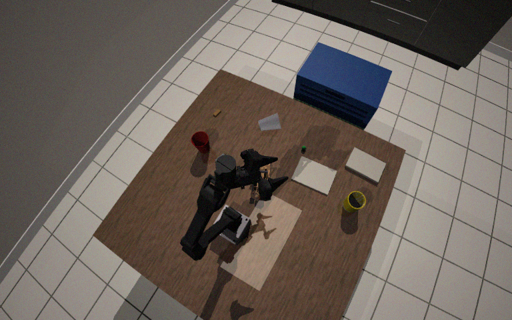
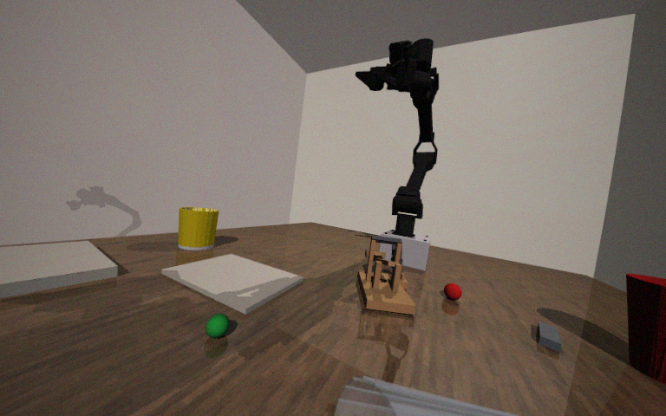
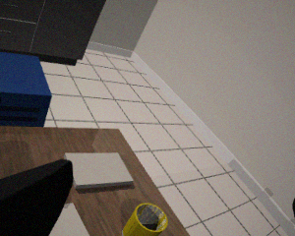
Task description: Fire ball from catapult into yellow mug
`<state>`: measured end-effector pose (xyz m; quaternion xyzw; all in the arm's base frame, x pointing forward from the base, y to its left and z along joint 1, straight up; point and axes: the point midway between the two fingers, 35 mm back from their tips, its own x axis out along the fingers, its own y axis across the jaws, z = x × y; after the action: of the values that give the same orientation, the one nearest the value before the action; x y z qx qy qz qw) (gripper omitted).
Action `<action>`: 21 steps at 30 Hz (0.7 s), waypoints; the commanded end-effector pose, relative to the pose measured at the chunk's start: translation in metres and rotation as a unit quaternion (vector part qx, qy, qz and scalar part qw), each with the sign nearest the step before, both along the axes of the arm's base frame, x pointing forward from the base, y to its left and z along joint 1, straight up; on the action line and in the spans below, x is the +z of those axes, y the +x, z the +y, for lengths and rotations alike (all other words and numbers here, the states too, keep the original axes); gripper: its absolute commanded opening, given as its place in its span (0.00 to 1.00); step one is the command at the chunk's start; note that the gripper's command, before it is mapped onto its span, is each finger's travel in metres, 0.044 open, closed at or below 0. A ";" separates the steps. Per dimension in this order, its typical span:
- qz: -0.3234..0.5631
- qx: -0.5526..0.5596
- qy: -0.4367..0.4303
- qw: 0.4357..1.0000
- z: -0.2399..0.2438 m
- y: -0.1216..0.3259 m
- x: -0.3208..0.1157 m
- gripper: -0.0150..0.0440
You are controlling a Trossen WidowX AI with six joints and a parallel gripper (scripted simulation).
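The wooden catapult [image 2: 388, 302] stands on the table in front of the arm's base; in the top view the gripper and arm partly cover it. A red ball [image 2: 452, 291] lies on the table beside it and is hidden in the top view. A green ball [image 1: 303, 148] [image 2: 217, 326] lies near a white slab. The yellow mug [image 1: 349, 205] [image 2: 197, 229] [image 3: 133, 226] stands upright near the table's far edge. My gripper [image 1: 282, 169] [image 3: 185, 177] is open and empty, high above the table and catapult, with its fingers pointing roughly level toward the mug's side.
One white slab lies roughly between catapult and mug, another beside the mug. A red cup [image 1: 200, 141] [image 2: 662, 329], a grey block [image 2: 548, 335], a small orange block [image 1: 217, 113] and a translucent object [image 1: 270, 122] are also on the table. A blue cabinet [image 1: 342, 75] [image 3: 15, 74] stands beyond.
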<state>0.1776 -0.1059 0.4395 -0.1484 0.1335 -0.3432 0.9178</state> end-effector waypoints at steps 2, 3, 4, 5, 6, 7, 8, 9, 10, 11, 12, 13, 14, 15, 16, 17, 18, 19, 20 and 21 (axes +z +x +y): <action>0.088 0.048 0.008 0.995 0.010 0.046 -0.035 1.00; 0.103 0.056 0.010 0.993 0.012 0.053 -0.041 1.00; 0.117 0.065 0.013 0.991 0.014 0.060 -0.048 1.00; 0.132 0.073 0.015 0.989 0.017 0.067 -0.055 1.00; 0.146 0.081 0.017 0.986 0.019 0.073 -0.062 1.00; 0.160 0.089 0.020 0.983 0.021 0.079 -0.069 1.00; 0.175 0.097 0.022 0.980 0.024 0.085 -0.076 1.00; 0.189 0.105 0.025 0.976 0.026 0.091 -0.083 1.00; 0.203 0.113 0.028 0.972 0.029 0.096 -0.090 1.00; 0.217 0.120 0.031 0.968 0.032 0.101 -0.098 1.00; 0.231 0.128 0.034 0.964 0.034 0.106 -0.105 1.00; 0.245 0.135 0.037 0.959 0.037 0.111 -0.113 1.00; 0.259 0.143 0.040 0.954 0.040 0.116 -0.121 1.00; 0.273 0.150 0.043 0.949 0.043 0.120 -0.129 1.00; 0.287 0.157 0.047 0.944 0.046 0.124 -0.137 1.00; 0.301 0.164 0.050 0.938 0.049 0.128 -0.145 1.00; 0.314 0.171 0.054 0.932 0.053 0.132 -0.153 1.00; 0.328 0.178 0.058 0.926 0.056 0.135 -0.161 1.00; 0.342 0.185 0.061 0.919 0.059 0.138 -0.169 1.00; 0.355 0.191 0.065 0.913 0.062 0.141 -0.177 1.00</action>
<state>0.3070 -0.0554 0.2955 -0.2159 0.3936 -0.1180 0.8858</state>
